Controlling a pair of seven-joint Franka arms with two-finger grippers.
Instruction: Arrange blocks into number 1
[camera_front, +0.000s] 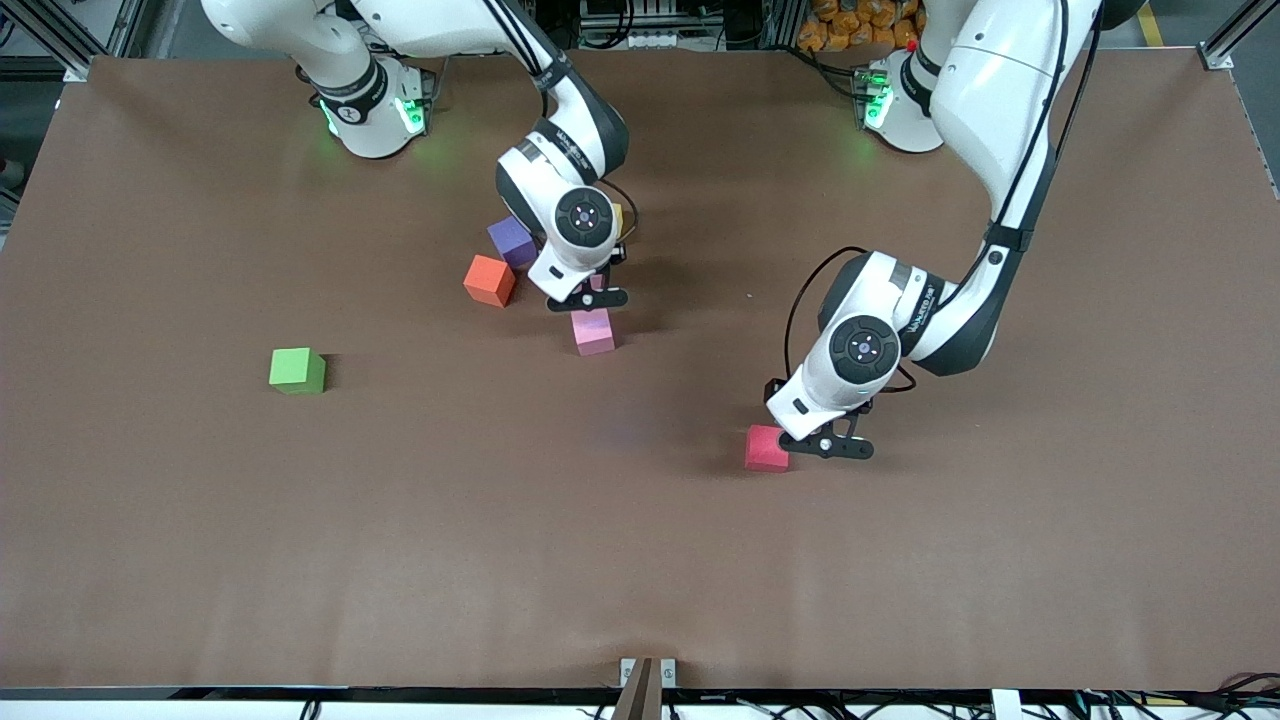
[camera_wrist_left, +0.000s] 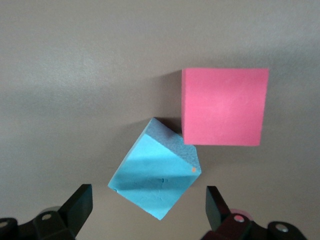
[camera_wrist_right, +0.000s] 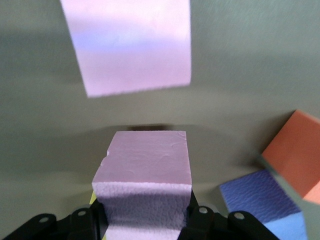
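Right wrist view: pink block clamped in right claw.

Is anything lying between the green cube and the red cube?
No. In the front view, only bare brown table lies between the green cube and the red cube.

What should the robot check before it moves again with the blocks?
1. Right gripper shut on the held pink block: ok.
2. Other pink block lying flat on the table: ok.
3. Left gripper open, fingers on either side of the light blue block: ok.
4. Light blue block squared to those fingers: not ok, turned cornerwise.
5. Light blue block apart from the red block: not ok, corner touching.
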